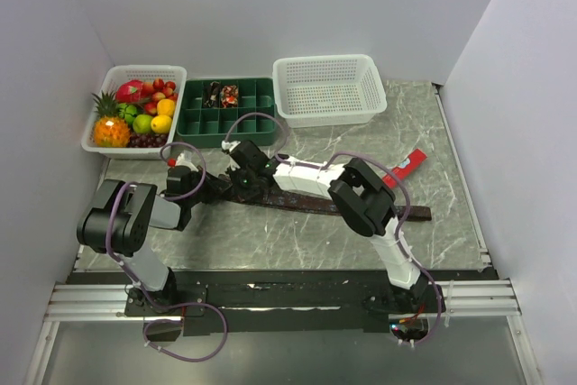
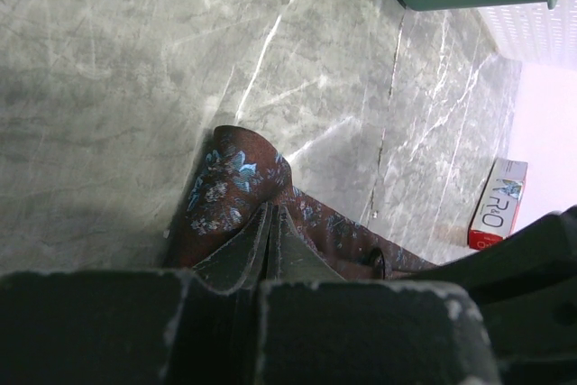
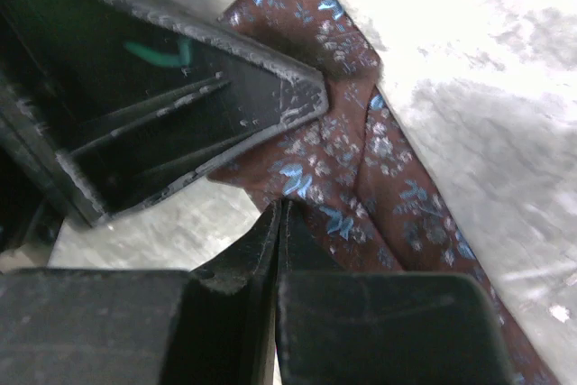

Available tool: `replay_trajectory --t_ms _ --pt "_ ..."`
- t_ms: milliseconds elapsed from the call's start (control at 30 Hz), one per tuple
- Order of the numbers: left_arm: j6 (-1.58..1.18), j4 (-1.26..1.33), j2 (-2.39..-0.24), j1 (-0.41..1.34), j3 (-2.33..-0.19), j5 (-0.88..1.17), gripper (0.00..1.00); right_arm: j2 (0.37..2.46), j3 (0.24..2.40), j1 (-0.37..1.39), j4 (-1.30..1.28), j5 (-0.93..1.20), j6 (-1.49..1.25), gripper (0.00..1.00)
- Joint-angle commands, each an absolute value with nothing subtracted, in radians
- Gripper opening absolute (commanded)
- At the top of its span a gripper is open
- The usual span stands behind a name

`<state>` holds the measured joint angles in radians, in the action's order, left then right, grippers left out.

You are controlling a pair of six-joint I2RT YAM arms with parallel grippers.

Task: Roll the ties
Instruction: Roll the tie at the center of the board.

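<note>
A dark brown tie (image 1: pixel 361 206) with small blue flowers lies flat across the middle of the table, running left to right. Both grippers meet at its left end. My left gripper (image 1: pixel 216 188) is shut, and its tips (image 2: pixel 270 212) pinch the folded-over end of the tie (image 2: pixel 225 182). My right gripper (image 1: pixel 243 182) is also shut, its tips (image 3: pixel 284 206) pinched on the tie's edge (image 3: pixel 361 160). The left gripper's finger shows as a dark wedge just above the fabric in the right wrist view. Two rolled ties (image 1: pixel 223 94) sit in the green tray's back compartments.
A green divided tray (image 1: pixel 225 119) stands at the back centre. A white basket of fruit (image 1: pixel 135 110) is to its left and a white mesh basket (image 1: pixel 329 87) to its right. A small red bar (image 1: pixel 406 167) lies at the right, also in the left wrist view (image 2: pixel 496 205).
</note>
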<state>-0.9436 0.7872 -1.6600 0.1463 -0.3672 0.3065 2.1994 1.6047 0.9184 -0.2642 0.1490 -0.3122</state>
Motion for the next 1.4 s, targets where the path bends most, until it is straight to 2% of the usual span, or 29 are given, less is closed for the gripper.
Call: replay_trajectory --t_ms 0,567,1233,1367 --pt "-0.894 0.689 -1.651 0.144 -0.376 0.279 0.01 2.226 1.647 0.916 -0.290 0.094 -0.316 0.00" --pt "-0.879 0.650 -1.631 0.144 -0.388 0.273 0.01 2.034 1.525 0.916 -0.147 0.126 -0.279 0.00" --pt "-0.873 0.623 -1.594 0.144 -0.388 0.270 0.01 2.220 1.675 0.914 -0.236 0.060 -0.301 0.00" --pt "-0.879 0.583 -1.560 0.143 -0.399 0.273 0.07 2.203 1.617 0.917 -0.213 0.049 -0.305 0.00"
